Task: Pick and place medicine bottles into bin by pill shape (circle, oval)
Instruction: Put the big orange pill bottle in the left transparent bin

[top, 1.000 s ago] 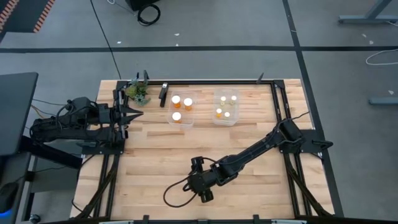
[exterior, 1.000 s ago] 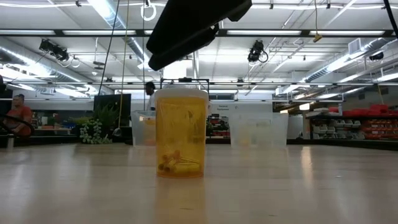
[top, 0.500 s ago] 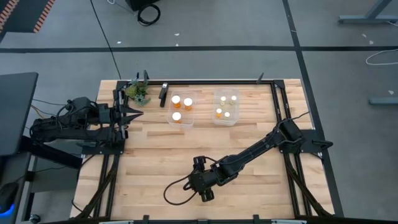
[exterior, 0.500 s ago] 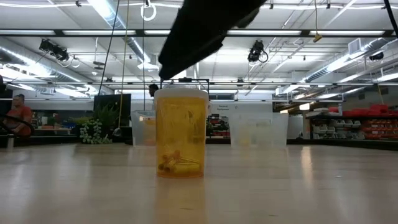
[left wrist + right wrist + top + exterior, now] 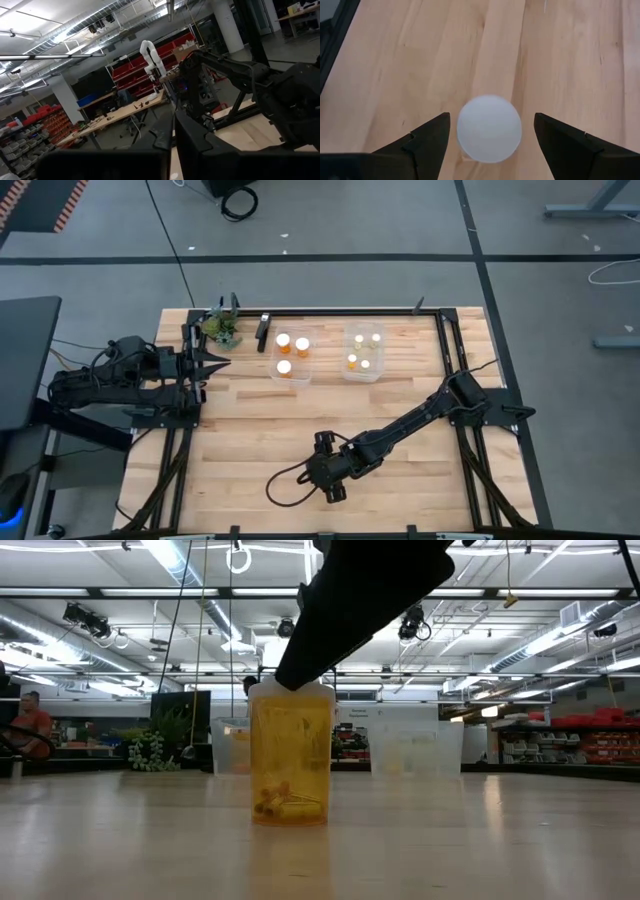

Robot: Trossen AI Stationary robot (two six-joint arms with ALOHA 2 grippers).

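orange bottle [image 5: 291,754] stands between the right tool's [image 5: 489,131] wide-open fingers, ungripped.

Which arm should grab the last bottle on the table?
Right. Its gripper hangs open directly over the bottle at the table's near edge, fingers on either side of the white cap. The left gripper waits at the far left edge, well away.

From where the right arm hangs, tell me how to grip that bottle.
Come straight down and close on the body just under the white cap. The bottle stands upright, and the right hand is already open with a finger on either side.
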